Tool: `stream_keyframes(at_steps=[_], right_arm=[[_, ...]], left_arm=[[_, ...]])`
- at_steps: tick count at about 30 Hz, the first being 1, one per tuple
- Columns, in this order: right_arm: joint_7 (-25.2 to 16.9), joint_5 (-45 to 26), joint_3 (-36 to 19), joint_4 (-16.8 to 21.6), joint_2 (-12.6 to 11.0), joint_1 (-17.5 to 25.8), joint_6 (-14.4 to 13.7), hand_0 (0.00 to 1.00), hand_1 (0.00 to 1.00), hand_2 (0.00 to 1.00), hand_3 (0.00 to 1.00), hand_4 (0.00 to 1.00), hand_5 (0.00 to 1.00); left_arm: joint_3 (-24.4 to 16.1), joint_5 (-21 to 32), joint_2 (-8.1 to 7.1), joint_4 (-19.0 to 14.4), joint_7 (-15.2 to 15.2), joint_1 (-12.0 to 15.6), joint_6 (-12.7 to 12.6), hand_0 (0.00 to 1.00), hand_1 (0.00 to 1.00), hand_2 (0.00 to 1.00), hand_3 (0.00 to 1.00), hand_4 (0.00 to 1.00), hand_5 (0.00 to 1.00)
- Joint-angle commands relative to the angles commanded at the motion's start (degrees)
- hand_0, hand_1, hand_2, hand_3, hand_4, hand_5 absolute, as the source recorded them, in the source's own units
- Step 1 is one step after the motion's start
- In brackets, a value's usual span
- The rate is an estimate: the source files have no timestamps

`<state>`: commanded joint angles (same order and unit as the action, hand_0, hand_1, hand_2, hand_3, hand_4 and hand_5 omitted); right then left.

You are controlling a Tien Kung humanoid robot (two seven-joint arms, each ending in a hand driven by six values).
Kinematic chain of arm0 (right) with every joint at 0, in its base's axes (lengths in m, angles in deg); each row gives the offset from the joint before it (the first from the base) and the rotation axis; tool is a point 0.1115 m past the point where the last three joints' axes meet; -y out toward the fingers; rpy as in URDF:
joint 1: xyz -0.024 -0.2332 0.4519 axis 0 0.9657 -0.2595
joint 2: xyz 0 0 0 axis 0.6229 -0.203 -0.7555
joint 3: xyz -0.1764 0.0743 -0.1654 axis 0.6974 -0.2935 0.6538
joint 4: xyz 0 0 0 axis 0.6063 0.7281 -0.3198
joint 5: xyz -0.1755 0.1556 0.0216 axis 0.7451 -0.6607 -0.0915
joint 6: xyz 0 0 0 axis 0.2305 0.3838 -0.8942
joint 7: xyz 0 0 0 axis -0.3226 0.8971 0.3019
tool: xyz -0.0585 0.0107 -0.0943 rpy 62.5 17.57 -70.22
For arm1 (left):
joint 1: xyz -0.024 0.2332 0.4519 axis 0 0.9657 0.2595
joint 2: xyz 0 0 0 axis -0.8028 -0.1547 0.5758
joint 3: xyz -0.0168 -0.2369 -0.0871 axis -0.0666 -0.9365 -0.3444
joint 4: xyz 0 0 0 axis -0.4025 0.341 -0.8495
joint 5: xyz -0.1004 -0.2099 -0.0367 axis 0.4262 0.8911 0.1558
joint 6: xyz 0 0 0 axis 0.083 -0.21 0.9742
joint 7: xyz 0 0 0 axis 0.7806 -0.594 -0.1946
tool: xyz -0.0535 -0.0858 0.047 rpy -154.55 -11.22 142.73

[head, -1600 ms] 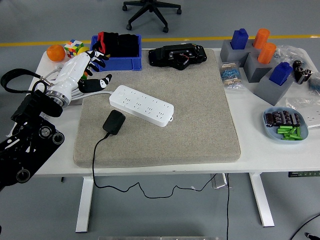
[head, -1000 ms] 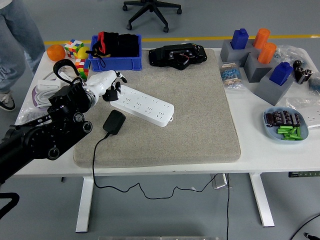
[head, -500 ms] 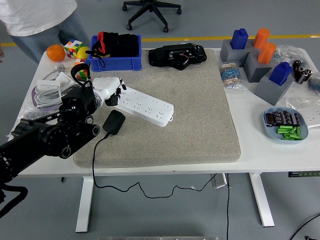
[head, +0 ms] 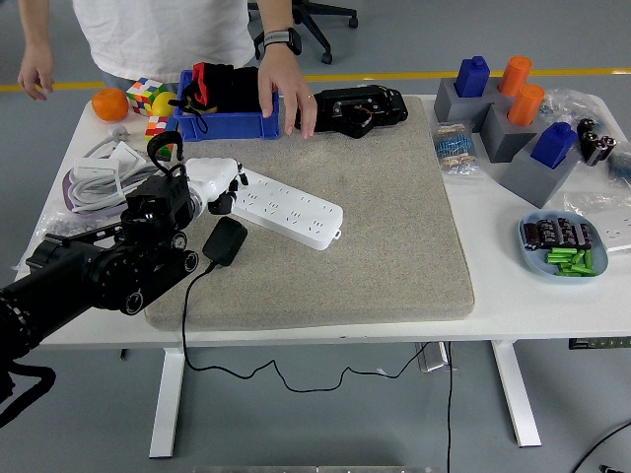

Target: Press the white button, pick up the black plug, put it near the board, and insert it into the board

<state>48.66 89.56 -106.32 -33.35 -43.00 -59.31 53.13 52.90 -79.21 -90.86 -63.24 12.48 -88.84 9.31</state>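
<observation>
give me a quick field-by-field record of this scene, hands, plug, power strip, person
left hand: over the left end of the power strip, fingers curled down onto it, holding nothing
right hand: not in view
power strip: white, lying at an angle on the grey mat
black plug: on the mat just in front of the strip, not inserted, cord running off the near edge
person's hand: reaching in over the right end of the blue bin
task state: plug not yet picked up
</observation>
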Motion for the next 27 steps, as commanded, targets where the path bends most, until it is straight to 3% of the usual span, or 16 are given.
stream_keyframes(at_steps=[19,27], right_arm=[[0.0,-0.1,0.5,0.0,0.0,-0.1,0.0,0.822,0.656,0.653,0.635,0.752,0.498],[0.0,-0.2,0.5,0.0,0.0,-0.1,0.0,0.823,0.656,0.653,0.635,0.753,0.497]], left_arm=[[3.3,0.0,1.70,4.7,0.2,-1.6,0.2,0.002,0.010,0.116,0.686,0.002,0.002],[1.9,-0.4,1.81,5.0,0.8,-1.7,-0.5,0.002,0.010,0.117,0.682,0.002,0.002]])
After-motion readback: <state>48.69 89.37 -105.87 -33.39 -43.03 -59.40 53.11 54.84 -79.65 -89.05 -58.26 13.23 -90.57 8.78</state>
